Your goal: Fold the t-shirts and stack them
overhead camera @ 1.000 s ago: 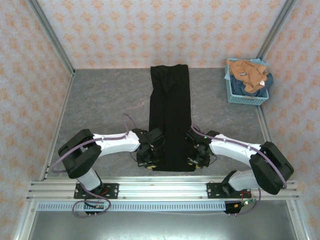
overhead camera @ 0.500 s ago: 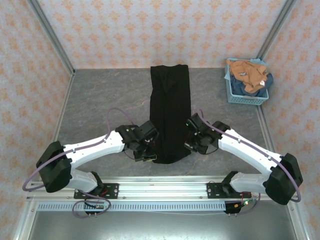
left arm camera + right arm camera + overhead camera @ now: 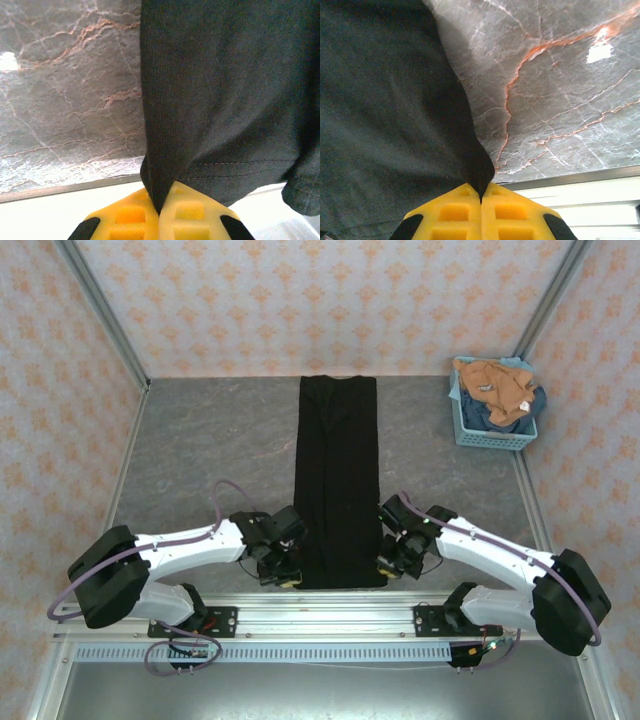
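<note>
**Left gripper [image 3: 284,575] and right gripper [image 3: 391,562] clamped on the black t-shirt [image 3: 338,480]**

Both pairs of yellow pads [image 3: 129,216] were pressed fully together, each with a fold of black cloth caught between them. The left one held the near left corner of the hem and the right one the near right corner. The shirt lay as a long narrow strip down the middle of the grey marble table [image 3: 200,460], running from its near edge to the far wall. Well apart, in the far right corner, a light blue mesh basket [image 3: 490,438] held an orange-tan t-shirt [image 3: 495,385] heaped over a dark blue t-shirt [image 3: 492,416]. Half a second earlier the near hem had been bunched and farther from the edge. Both arms had since drawn back, leaving the strip straighter and flatter.
</note>
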Available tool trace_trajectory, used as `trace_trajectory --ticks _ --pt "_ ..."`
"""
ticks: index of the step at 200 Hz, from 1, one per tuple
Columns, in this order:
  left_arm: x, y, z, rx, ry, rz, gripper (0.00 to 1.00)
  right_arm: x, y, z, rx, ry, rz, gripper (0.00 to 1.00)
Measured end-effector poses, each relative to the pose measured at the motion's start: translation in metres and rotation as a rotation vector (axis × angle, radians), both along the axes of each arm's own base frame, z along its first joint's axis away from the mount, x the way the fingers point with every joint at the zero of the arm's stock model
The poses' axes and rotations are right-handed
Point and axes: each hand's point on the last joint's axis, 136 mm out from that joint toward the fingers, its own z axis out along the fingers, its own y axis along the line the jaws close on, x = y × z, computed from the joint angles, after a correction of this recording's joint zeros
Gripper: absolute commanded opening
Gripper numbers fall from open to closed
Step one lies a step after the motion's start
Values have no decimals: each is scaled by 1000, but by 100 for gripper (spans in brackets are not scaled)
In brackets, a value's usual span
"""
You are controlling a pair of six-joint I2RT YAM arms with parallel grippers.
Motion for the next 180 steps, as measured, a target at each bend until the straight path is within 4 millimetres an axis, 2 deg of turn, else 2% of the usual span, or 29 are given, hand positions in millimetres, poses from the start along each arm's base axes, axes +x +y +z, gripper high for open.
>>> trace_trajectory --ticks 20,35,56,77,96,116,152,180 --pt "3 0 7 4 -16 10 0 3 2 5 7 -10 -5 0" --pt "12 -2 21 7 -50 19 0 10 5 17 10 -39 -7 0" --pt "36 -8 51 -11 -118 54 0 29 9 42 4 -112 -22 0" --pt "69 -6 78 -32 -181 124 0 56 8 71 0 -200 -54 0" --pt "101 1 90 -23 -202 186 0 90 7 91 -29 -252 -78 0" --pt "142 4 94 8 -211 225 0 128 9 99 -62 -279 -78 0" --pt "217 6 95 30 -237 263 0 200 6 98 -111 -298 -86 0" --pt "266 18 81 48 -233 303 0 256 7 91 -117 -313 -90 0"
